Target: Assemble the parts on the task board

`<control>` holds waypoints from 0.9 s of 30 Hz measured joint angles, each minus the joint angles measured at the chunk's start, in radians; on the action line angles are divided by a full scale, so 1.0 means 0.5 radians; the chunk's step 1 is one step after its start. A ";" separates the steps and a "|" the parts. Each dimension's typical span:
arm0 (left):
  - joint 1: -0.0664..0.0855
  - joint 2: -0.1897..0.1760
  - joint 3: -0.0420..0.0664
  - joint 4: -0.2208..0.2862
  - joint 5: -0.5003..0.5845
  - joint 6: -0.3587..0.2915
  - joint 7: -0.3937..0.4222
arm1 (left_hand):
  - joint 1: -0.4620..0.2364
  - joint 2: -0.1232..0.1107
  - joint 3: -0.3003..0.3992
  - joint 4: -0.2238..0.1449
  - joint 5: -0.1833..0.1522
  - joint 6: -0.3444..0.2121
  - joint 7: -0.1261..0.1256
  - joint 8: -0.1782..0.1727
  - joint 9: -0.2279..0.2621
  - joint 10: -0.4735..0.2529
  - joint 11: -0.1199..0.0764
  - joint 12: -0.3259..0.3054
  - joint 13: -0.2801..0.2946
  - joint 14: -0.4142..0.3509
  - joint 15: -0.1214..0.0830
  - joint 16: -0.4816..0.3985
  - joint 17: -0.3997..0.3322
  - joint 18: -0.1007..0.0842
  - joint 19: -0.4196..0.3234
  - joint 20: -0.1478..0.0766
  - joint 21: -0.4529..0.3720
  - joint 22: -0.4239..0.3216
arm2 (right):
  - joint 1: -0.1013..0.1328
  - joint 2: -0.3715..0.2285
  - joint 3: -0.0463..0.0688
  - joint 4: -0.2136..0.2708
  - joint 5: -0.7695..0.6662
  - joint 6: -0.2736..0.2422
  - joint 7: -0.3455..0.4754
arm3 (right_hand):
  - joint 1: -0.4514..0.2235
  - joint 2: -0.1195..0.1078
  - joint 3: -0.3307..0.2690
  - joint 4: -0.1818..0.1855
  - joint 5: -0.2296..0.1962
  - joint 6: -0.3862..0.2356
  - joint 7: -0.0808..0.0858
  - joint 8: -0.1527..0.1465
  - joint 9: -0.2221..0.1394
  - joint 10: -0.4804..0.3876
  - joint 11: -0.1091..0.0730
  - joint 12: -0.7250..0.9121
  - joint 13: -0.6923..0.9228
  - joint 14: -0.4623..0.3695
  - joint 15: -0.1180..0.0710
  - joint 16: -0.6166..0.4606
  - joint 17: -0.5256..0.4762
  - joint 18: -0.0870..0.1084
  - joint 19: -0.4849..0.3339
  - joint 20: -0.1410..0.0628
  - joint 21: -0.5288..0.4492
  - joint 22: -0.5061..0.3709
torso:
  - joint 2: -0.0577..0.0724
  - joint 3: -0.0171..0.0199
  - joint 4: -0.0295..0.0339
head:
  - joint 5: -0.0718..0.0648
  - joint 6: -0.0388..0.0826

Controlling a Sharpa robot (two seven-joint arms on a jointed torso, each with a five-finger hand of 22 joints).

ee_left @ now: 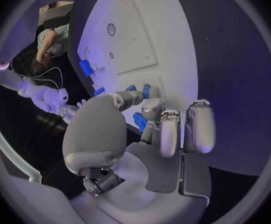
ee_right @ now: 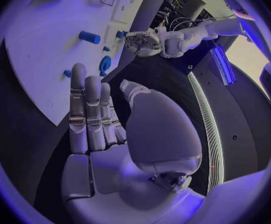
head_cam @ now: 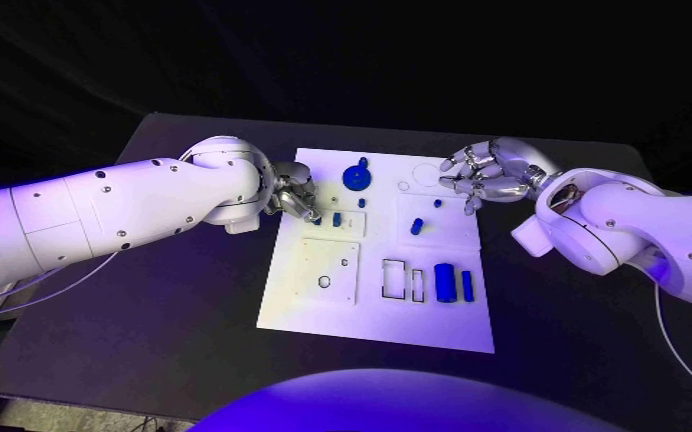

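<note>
The white task board (head_cam: 378,320) lies in the middle of the black table (head_cam: 173,332), its long side running from near to far.

Left hand (head_cam: 293,195): it sits at the board's left edge, towards the far half. Its fingers are curled over the edge beside a small blue peg (head_cam: 338,219) that stands on a raised oblong plate. In the left wrist view the fingertips (ee_left: 146,91) reach down among small blue pieces (ee_left: 139,120) on the board. Whether they actually pinch one of them cannot be told.

Right hand (head_cam: 485,174): it hovers over the board's far right corner. In the right wrist view its fingers (ee_right: 85,109) lie straight and side by side, with the thumb apart from them. Nothing is held in this hand.

Parts on the board:
- A round blue disc (head_cam: 358,173) with a knob lies at the far end, just right of the left hand.
- A short blue cylinder (head_cam: 417,226) lies near the middle of the board, with two smaller blue bits just beyond it.
- A blue block (head_cam: 446,283) and a slimmer blue bar (head_cam: 467,286) stand side by side at the near right.
- Two empty rectangular slots (head_cam: 395,279) lie just left of the block.
- A white rectangular plate (head_cam: 327,271) with small holes occupies the near left part of the board.
</note>
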 measured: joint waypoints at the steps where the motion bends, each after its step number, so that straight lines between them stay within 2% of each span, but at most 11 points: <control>1: 0.000 0.001 0.000 -0.001 0.002 0.000 -0.001 | 0.000 0.000 0.000 0.000 0.000 0.001 0.001 0.000 0.000 0.000 0.000 0.000 0.000 0.000 0.000 0.000 0.000 0.000 0.000 0.000 0.000 0.000 | 0.000 0.000 0.000 0.000 0.001 -0.001 0.001 | 0.000 0.000 0.000 0.000 0.000 0.000 0.000 0.000 0.000 0.000 0.000 0.000 0.000 0.000 0.000 0.000 0.000 0.000 0.000 0.000 0.000 0.000 | 0.000 -0.0002 0.000 | -0.001 -0.001; 7: 0.002 0.009 -0.001 -0.010 0.021 0.000 -0.010 | -0.030 0.024 0.000 0.000 0.000 0.004 0.004 0.002 0.000 0.021 0.001 0.018 0.015 0.000 0.000 0.000 0.000 0.000 0.000 0.000 0.000 0.000 | 0.000 -0.001 0.000 0.002 0.005 -0.007 0.005 | 0.000 0.000 0.006 -0.006 0.000 -0.001 0.000 0.000 -0.002 0.000 0.000 -0.012 -0.029 0.000 0.000 -0.023 -0.003 0.000 0.010 0.011 -0.025 -0.029 | 0.000 0.0008 -0.001 | -0.004 -0.003; 10: 0.002 0.012 -0.001 -0.014 0.031 0.000 -0.014 | -0.069 0.015 0.000 0.000 0.000 0.032 -0.011 0.002 -0.004 0.037 -0.014 0.024 0.039 0.004 -0.004 0.000 0.000 0.000 0.000 0.000 0.000 0.004 | 0.000 -0.001 0.000 0.002 0.006 -0.009 0.005 | 0.000 0.000 0.006 -0.006 0.000 -0.004 -0.003 0.000 -0.002 0.000 0.000 -0.012 -0.029 0.000 0.000 -0.023 -0.003 0.000 0.010 0.011 -0.025 -0.030 | 0.000 0.0012 -0.001 | -0.007 -0.006; 12: 0.003 0.014 -0.001 -0.015 0.036 0.001 -0.016 | -0.088 0.014 -0.001 -0.002 0.000 0.033 -0.011 0.006 -0.007 0.043 -0.008 0.032 0.048 0.008 -0.007 0.000 0.000 0.000 0.004 -0.004 0.007 0.009 | 0.000 -0.001 0.000 0.002 0.006 -0.010 0.005 | 0.000 0.000 0.006 -0.006 0.000 -0.004 -0.003 0.000 -0.002 0.000 0.000 -0.012 -0.029 0.000 0.000 -0.023 -0.003 0.000 0.010 0.011 -0.025 -0.030 | 0.000 0.0012 -0.001 | -0.007 -0.006; 13: 0.003 0.015 -0.002 -0.016 0.039 0.001 -0.018 | -0.099 0.006 0.054 -0.072 -0.008 0.038 -0.013 0.007 -0.010 0.046 -0.010 0.032 0.052 0.008 -0.007 0.000 0.000 0.000 0.007 -0.007 0.008 0.009 | 0.000 -0.001 0.000 0.002 0.006 -0.011 0.006 | 0.000 0.000 0.006 -0.006 0.000 -0.004 -0.003 0.000 -0.002 0.000 0.000 -0.012 -0.029 0.000 0.000 -0.023 -0.003 0.000 0.010 0.011 -0.025 -0.030 | 0.000 0.0012 -0.001 | -0.008 -0.007; 27: 0.006 0.022 -0.001 -0.025 0.061 0.008 -0.032 | -0.143 0.015 0.035 -0.091 -0.020 0.050 -0.014 0.007 -0.015 0.058 -0.021 0.049 0.078 0.000 -0.015 0.000 0.000 0.000 0.007 -0.007 0.007 0.011 | 0.000 -0.004 0.000 0.004 0.009 -0.015 0.006 | 0.000 0.000 0.006 -0.006 0.000 -0.005 -0.004 0.008 -0.002 0.001 0.001 -0.012 -0.037 0.000 0.000 -0.035 -0.003 0.000 0.010 0.011 -0.033 -0.038 | 0.001 0.0010 -0.001 | -0.014 -0.014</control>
